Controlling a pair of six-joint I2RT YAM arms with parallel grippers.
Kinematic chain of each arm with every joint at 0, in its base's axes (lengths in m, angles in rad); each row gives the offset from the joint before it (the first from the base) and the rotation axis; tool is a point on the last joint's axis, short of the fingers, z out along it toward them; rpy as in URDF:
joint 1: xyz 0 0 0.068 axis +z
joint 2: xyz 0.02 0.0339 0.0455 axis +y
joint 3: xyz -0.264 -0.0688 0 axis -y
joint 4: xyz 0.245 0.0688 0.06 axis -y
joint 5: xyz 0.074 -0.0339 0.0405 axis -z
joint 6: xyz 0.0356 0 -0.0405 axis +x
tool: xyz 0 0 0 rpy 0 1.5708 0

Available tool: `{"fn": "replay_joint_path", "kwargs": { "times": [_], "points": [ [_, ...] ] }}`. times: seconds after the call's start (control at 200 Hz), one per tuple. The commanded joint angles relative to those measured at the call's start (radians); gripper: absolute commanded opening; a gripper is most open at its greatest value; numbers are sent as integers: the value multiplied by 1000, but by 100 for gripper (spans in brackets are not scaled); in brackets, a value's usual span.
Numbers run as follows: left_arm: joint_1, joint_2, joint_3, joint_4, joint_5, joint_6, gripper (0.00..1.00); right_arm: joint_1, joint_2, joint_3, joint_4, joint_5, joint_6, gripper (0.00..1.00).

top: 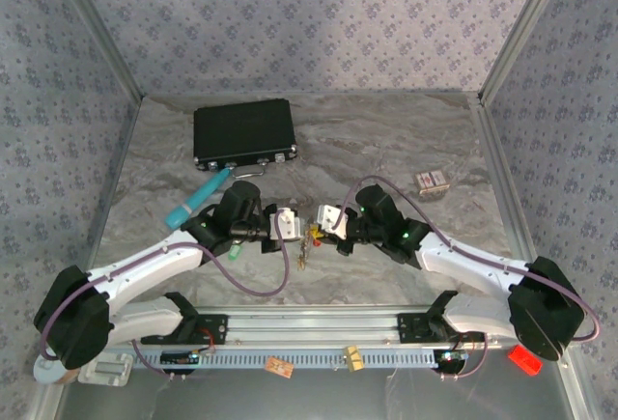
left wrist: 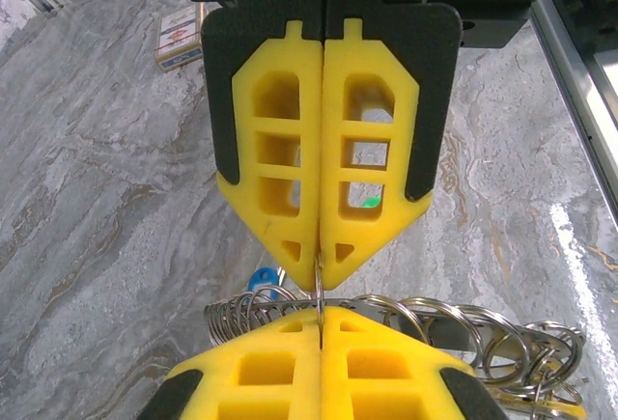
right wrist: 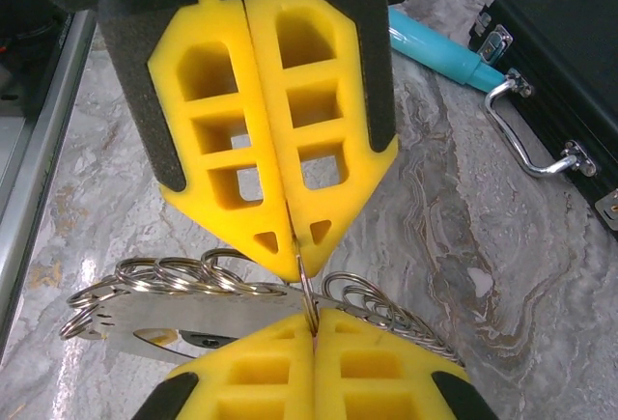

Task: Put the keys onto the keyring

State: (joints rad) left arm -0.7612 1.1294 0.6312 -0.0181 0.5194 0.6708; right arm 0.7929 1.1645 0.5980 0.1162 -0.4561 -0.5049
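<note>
Our two arms meet over the middle of the marbled worktop (top: 406, 150), tips facing each other. The left tool (left wrist: 320, 264) has its yellow fingers (left wrist: 280, 224) pressed together, pinching a thin wire of the keyring (left wrist: 318, 287) at the very tips. The right tool (right wrist: 294, 264) is clamped on the same wire from the opposite side. So the keyring sits between the two tools, with a flat metal plate (right wrist: 154, 319) and a row of small split rings (left wrist: 435, 316) strung just beside the pinch. A blue key head (left wrist: 263, 278) peeps out behind those rings; the other keys we cannot make out clearly. Farther back lie a black case (top: 244, 133), a teal tube (top: 196, 200) just in front of it, and a small card box (top: 432, 182) off to the right.
</note>
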Motion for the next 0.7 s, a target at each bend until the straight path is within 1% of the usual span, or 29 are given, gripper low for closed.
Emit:
{"fn": "replay_joint_path", "kwargs": {
  "times": [0.0,0.075,0.185,0.295,0.41,0.45,0.5,0.54,0.625,0.695],
  "points": [
    [-9,-1,10,13,7,0,10,21,-11,26,28,-13,1,0],
    [-9,5,14,17,6,-4,13,29,-3,33,35,-12,2,0],
    [-10,9,13,21,5,-7,14,36,7,37,45,-18,3,0],
    [-10,5,14,20,4,-6,6,40,14,37,47,-12,4,0],
    [-10,-8,12,18,0,-1,0,42,15,28,40,13,0,0],
    [-10,-14,12,18,-6,2,0,39,11,21,43,33,4,0],
    [-12,-21,9,21,-26,8,0,35,0,6,49,58,17,15],
    [-17,-30,6,29,-60,19,0,27,-19,-11,55,69,35,23],
    [-46,-54,-27,83,-178,80,0,-9,-73,-58,69,84,98,26],
    [-78,-69,-67,146,-285,163,0,-35,-113,-94,67,143,168,27]
  ]
}}
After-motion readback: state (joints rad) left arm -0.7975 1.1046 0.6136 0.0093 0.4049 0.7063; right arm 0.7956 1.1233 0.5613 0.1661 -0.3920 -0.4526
